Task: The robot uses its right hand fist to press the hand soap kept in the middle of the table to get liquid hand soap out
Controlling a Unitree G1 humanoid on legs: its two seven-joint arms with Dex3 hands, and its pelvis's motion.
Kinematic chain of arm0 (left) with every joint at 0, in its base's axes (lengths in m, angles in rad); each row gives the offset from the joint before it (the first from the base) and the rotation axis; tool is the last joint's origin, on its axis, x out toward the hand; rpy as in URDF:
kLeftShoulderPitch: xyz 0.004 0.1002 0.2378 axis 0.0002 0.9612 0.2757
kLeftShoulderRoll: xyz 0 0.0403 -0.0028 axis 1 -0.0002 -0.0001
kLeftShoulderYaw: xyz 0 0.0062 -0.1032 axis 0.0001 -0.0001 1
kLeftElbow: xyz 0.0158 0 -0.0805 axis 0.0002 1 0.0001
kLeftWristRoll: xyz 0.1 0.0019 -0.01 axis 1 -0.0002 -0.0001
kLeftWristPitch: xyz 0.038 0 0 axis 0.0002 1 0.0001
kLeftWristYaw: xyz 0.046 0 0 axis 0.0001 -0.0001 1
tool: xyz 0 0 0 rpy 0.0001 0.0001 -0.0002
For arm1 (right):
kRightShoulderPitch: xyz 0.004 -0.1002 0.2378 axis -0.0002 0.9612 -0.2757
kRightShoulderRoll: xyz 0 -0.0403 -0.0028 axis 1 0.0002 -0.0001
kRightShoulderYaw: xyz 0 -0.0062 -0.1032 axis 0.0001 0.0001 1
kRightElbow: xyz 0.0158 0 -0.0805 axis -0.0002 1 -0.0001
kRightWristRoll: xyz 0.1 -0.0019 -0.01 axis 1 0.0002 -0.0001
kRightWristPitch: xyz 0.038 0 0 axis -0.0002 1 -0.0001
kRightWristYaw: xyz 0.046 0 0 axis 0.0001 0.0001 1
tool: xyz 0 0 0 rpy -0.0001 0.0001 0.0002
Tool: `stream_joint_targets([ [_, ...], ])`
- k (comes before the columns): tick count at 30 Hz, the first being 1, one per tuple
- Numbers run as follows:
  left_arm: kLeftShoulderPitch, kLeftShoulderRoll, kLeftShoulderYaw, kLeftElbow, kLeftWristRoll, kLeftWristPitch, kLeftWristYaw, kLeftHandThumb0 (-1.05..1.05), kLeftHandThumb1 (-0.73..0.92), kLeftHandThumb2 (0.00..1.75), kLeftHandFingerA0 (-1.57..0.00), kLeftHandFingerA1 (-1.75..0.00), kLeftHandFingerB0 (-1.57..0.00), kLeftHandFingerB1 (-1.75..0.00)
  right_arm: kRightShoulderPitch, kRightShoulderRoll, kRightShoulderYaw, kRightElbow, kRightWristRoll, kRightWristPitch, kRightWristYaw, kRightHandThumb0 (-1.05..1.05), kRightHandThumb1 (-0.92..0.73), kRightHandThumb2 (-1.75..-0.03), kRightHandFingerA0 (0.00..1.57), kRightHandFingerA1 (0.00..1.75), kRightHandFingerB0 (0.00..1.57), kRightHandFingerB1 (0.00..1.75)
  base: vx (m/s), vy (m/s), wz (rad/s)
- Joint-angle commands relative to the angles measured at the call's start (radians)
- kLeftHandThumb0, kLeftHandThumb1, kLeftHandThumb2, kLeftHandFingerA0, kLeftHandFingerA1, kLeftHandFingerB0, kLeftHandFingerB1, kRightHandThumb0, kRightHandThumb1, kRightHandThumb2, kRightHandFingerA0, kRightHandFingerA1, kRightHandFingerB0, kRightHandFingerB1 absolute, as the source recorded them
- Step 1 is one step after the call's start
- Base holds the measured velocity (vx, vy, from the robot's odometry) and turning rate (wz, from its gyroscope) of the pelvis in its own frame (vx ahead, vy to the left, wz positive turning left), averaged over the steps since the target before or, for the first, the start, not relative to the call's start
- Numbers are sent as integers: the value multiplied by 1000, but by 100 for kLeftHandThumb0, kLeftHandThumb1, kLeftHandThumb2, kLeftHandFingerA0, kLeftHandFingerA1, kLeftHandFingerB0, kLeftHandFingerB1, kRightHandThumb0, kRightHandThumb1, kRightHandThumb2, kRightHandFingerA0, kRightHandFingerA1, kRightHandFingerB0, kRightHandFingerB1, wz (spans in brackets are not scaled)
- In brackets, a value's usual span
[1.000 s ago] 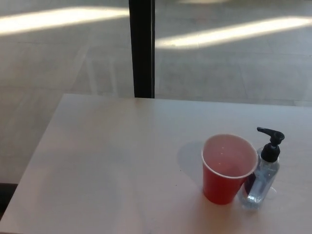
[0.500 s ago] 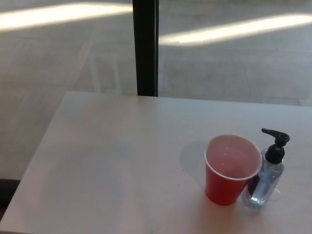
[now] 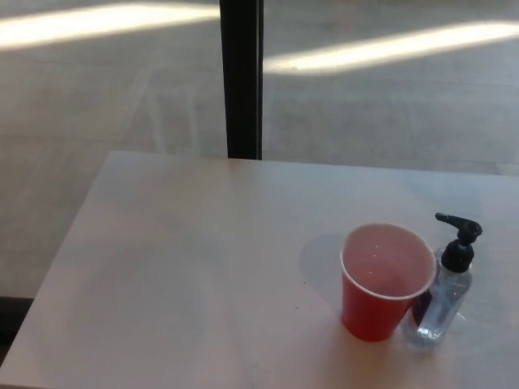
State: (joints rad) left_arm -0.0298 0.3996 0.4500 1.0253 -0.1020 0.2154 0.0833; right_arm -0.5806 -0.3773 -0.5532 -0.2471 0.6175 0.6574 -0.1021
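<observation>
We see a pale table (image 3: 186,267) filling the lower part of the frame, its far edge running across the middle of the picture. At the lower right stands the hand soap bottle (image 3: 442,300), a clear bottle, upright, with a black pump head (image 3: 459,237) whose spout points toward the left of the frame. Just to its left, touching or very nearly touching it, stands a red cup (image 3: 383,282), upright and open at the top, with a pale inside; we cannot tell whether anything lies in it. The spout reaches toward the cup's rim, close to its right side. The cup throws a soft shadow onto the table on its left. Behind the table, in the upper half of the frame, we see a grey floor (image 3: 105,97) crossed by bright bands of sunlight, and a dark upright post (image 3: 242,77) that comes down from the top edge, left of centre, to the table's far edge. Neither of the robot's hands shows in the picture, so we cannot tell how their fingers stand.
</observation>
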Motion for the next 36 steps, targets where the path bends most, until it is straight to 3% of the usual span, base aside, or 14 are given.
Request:
stream_joint_targets([
  [1,-3,25,4,23,-17,11,15,-29,69,141,-42,-105,-18,-83,23,22,69,-30,61,34,72,-16,-58,-123,106,175,74,167,0,0,0],
  [2,7,21,-2,-6,-13,24,17,-30,72,138,-40,-98,-15,-77,48,60,124,-66,67,57,65,-17,-54,-130,101,175,73,161,0,0,0],
  [4,14,22,-14,-16,-3,23,13,-31,69,142,-44,-100,-18,-78,64,68,155,-75,60,58,70,-17,-56,-125,101,175,67,168,0,0,0],
  [5,22,18,-16,-25,-1,25,19,-31,69,141,-44,-101,-18,-79,89,74,176,-87,55,58,81,-19,-57,-123,96,175,71,154,0,0,0],
  [9,7,20,0,13,-20,16,28,-31,74,134,-42,-103,-17,-81,120,80,210,-78,53,45,110,-18,-65,-114,98,175,63,164,0,0,0],
  [11,7,20,-5,11,-14,17,34,-31,73,135,-46,-112,-19,-87,130,76,227,-78,37,37,110,-20,-64,-116,94,175,71,154,0,0,0],
  [12,4,21,-7,19,-13,11,32,-31,71,135,-46,-112,-19,-88,135,77,236,-72,36,34,117,-18,-63,-122,98,175,65,170,0,0,0],
  [13,4,23,-9,21,-13,6,22,-32,71,140,-43,-106,-16,-82,143,79,249,-61,34,32,130,-19,-62,-126,97,175,65,172,0,0,0],
  [17,12,24,-26,5,1,12,24,-32,72,139,-48,-110,-19,-82,153,77,263,-50,32,29,143,-19,-61,-128,98,175,66,172,0,0,0],
  [19,8,22,-13,2,-17,18,24,-32,73,138,-39,-97,-14,-75,158,79,273,-40,21,27,142,-22,-61,-129,100,175,68,173,0,0,0],
  [22,-6,27,-22,16,-6,31,36,-32,74,134,-45,-104,-17,-78,170,74,285,-31,-2,18,143,-22,-64,-127,101,175,70,175,0,0,0],
  [23,7,25,-24,-8,-7,32,24,-32,71,140,-46,-111,-17,-82,178,72,286,-30,-7,17,145,-20,-63,-126,100,175,67,175,0,0,0],
  [28,5,24,-14,-1,-19,25,22,-31,74,135,-41,-98,-16,-75,190,76,285,-25,-6,19,158,-17,-60,-125,100,175,64,173,0,0,0],
  [36,6,21,-4,-8,-30,26,22,-31,73,138,-41,-100,-15,-77,220,87,332,-17,-43,24,154,-15,-59,-124,96,175,66,168,0,0,0],
])
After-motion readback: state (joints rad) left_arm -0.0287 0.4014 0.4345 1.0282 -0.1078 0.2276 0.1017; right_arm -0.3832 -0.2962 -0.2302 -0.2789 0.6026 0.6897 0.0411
